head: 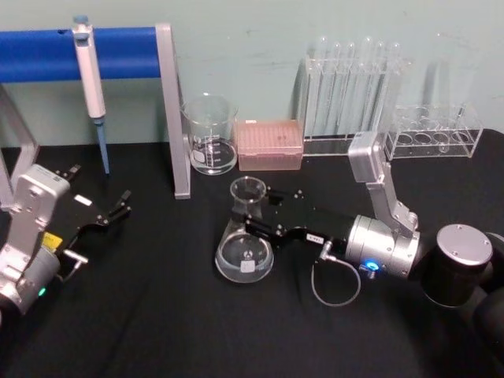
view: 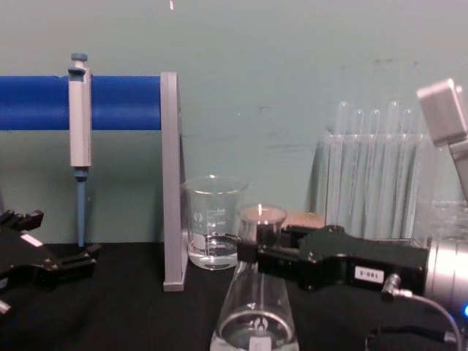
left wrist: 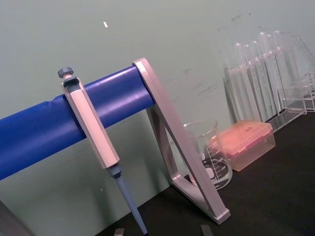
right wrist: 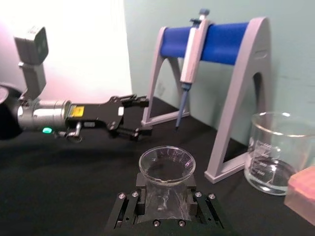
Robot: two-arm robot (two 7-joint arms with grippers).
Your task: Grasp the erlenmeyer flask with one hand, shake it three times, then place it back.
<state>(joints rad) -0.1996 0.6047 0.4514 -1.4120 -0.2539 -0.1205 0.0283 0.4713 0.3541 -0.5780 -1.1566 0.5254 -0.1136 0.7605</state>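
A clear erlenmeyer flask (head: 244,250) stands upright near the middle of a black bench (head: 157,315), wide base down and, as far as can be judged, resting on the cloth. The right pincer (head: 253,211) reaches in level from the robot's right, across the flask's vertical axis. Its black fingers are closed on the narrow neck just below the rim. The left pincer (head: 124,202) hovers well apart on the left with its fingers spread and nothing in them. Behind the flask stand a glass beaker (head: 209,134) and a pink tip box (head: 270,145). The grey leg of a pipette stand (head: 169,110) is just to the left, and a test tube rack (head: 346,87) is farther back. Any shake probably needs a straight lift first, keeping clear of the beaker and stand leg.
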